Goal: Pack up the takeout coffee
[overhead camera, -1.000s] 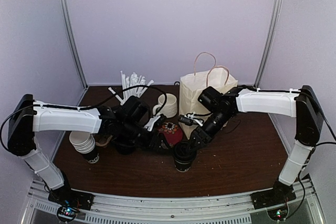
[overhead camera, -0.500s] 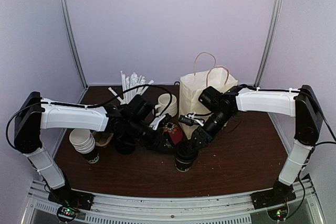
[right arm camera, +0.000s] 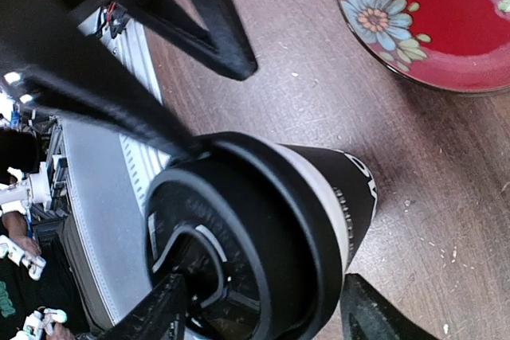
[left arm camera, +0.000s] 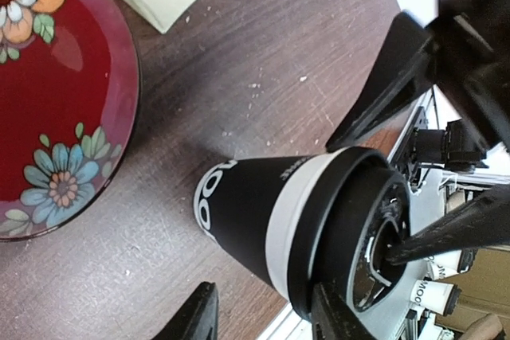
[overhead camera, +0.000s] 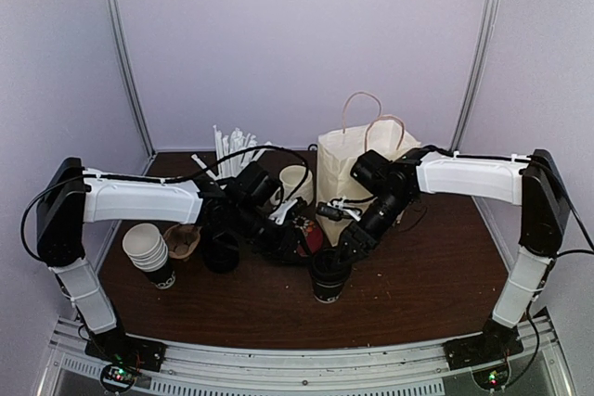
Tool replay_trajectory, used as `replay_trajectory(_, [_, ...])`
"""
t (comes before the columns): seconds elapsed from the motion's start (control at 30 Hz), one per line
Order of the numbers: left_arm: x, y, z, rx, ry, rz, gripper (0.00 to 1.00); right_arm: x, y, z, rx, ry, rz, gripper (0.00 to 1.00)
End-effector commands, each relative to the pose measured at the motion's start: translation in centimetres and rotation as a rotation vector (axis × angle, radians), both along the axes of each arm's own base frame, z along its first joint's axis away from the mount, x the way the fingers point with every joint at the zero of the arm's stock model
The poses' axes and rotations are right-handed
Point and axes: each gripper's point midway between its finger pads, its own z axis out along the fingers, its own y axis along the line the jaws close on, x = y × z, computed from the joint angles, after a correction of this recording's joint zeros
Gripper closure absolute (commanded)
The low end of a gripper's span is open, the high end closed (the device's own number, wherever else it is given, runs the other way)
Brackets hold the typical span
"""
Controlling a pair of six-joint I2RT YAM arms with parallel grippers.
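Straddling the black cup, right fingers spread; left fingers spread just beside.

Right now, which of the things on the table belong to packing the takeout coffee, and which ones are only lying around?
For the job: black lidded cup between the arms; stack of black lids further left; paper bag, probably where the cup goes.
Lying about: red flowered plate; cream mug; straws; stack of white cups.
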Motion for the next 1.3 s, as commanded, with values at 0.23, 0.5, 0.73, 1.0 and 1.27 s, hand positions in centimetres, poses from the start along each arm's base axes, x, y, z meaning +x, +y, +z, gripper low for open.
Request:
replay_trajectory(0.23, [-0.9,3.1,-4.6,0.196,0.036,0.011,0.62,-0.6,-2.5,3.5,0.049,-0.073,-0.010,0.19])
replay_trajectory(0.5, [-0.7,2.2,-4.0,0.162,0.021,-0.009,0.62,-0.6,-3.2,1.4,0.030,0.022,-0.072,0.40])
replay_trajectory(0.73, [-0.8,2.1,-4.1,0.162,0.017,-0.019,0.61,-0.2,-2.1,1.2,0.065,0.093,-0.099,0.51])
replay_trajectory(1.0, [-1.0,2.0,-4.2,0.162,0.017,-0.032,0.62,0.6,-2.2,-1.1,0.003,0.114,-0.129,0.57])
replay_trajectory(1.27, [-1.0,2.4,-5.3,0.192,0.024,-0.029,0.62,1.1,-4.1,-6.0,-0.188,0.120,-0.164,0.64])
